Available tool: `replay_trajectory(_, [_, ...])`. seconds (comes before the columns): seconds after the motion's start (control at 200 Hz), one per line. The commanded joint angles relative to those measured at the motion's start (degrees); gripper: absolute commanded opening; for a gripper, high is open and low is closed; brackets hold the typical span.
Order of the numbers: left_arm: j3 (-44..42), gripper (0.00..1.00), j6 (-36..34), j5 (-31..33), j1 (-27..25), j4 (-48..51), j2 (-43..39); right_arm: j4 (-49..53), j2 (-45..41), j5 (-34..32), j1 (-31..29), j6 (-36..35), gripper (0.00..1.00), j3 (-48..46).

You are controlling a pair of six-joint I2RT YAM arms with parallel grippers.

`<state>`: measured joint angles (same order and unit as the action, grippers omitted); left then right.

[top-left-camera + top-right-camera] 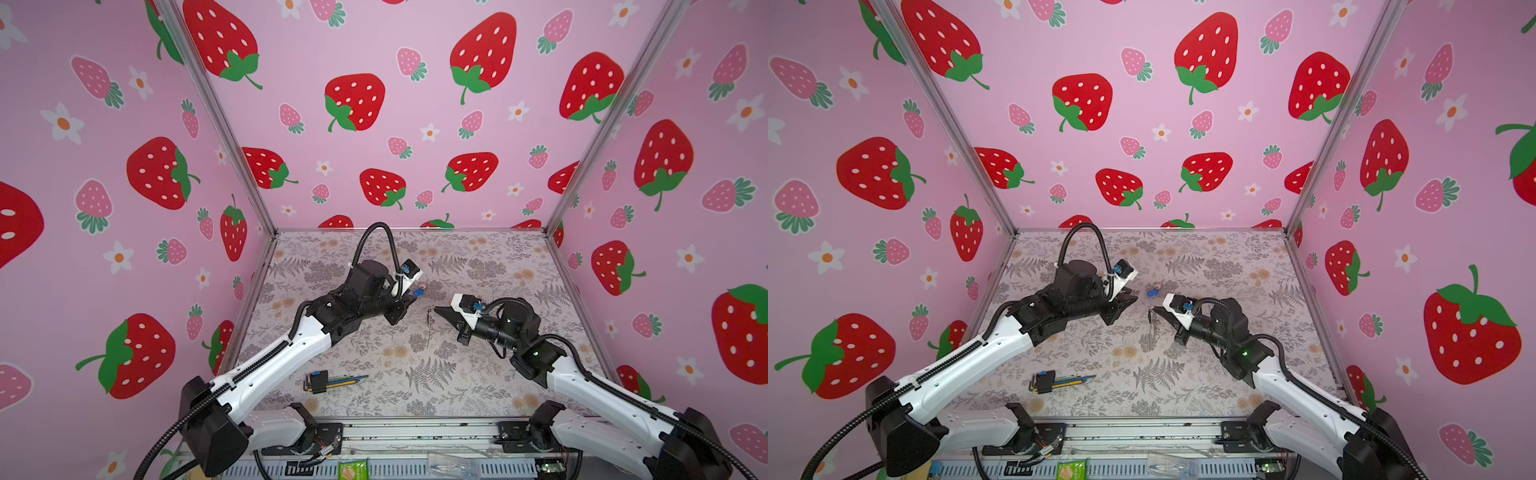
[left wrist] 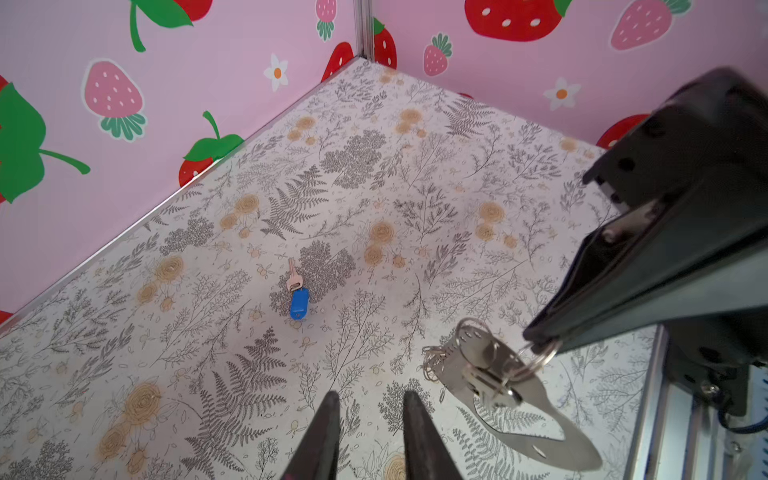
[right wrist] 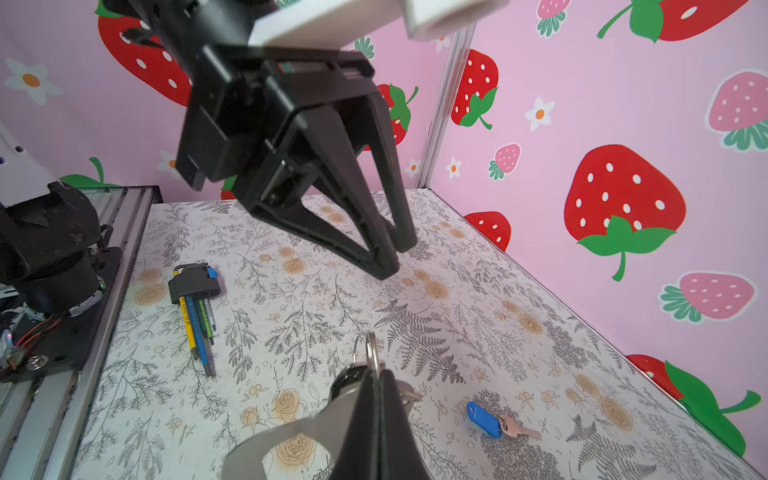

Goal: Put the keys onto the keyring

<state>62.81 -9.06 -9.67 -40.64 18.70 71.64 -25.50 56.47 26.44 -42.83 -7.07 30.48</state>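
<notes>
The right gripper (image 3: 376,374), its tapered black fingers pressed together, pinches a thin wire split ring (image 3: 376,349) from which the keyring (image 2: 569,453) hangs just below the tips: a flat, smooth grey plate with a rounded outline, an oval cut-out and a cluster of small metal rings along its upper edge. The left gripper (image 2: 370,399) is empty, its matte wedge-shaped fingers (image 2: 332,415) slightly parted, and it points toward that cluster from close by without touching. Ahead of the left gripper, flat on the fern-and-rose printed table (image 2: 415,187), lies a small silvery key (image 2: 293,274) joined to a glossy blue plastic tag (image 2: 299,303). Well behind the left gripper lies a hex-key bundle (image 3: 195,286).
</notes>
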Motion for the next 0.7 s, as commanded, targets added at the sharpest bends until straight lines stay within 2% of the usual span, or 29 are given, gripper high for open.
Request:
replay_trajectory(0.0, [-5.1, 0.29, 0.7, -2.4, 0.2, -6.8, -3.2, -4.8, 0.1, 1.8, 0.3, 2.7, 0.00, 1.7])
replay_trajectory(0.035, [-6.8, 0.30, 0.4, -2.7, 0.2, -8.7, -4.1, -5.2, 0.3, 1.7, 0.4, 2.9, 0.00, 1.6])
replay_trajectory(0.085, [-9.1, 0.44, -0.2, -4.9, 0.2, -11.3, -5.5, -5.6, 0.5, 1.8, 0.4, 3.3, 0.00, 1.8])
replay_trajectory(0.165, [-12.3, 0.52, -1.3, -7.1, 0.2, -14.3, -7.0, -5.8, 1.0, 2.1, 0.4, 3.8, 0.00, 2.5])
replay_trajectory(0.275, [-15.3, 0.44, 1.5, -6.9, 0.2, -18.7, -7.5, -7.0, 1.5, 2.6, 0.4, 4.6, 0.00, 2.9])
replay_trajectory(0.32, [-15.5, 0.41, 1.2, -9.3, 0.1, -19.2, -7.2, -8.0, 1.7, 2.8, 0.4, 5.1, 0.00, 2.7])
replay_trajectory(0.465, [-16.5, 0.41, 1.6, -11.0, -0.5, -22.9, -6.6, -10.7, 2.1, 3.9, 0.4, 6.7, 0.00, 2.4])
replay_trajectory(0.695, [-18.0, 0.42, -1.1, -17.6, -1.0, -24.7, -6.9, -10.9, 2.3, 4.2, 0.4, 7.2, 0.00, 3.1])
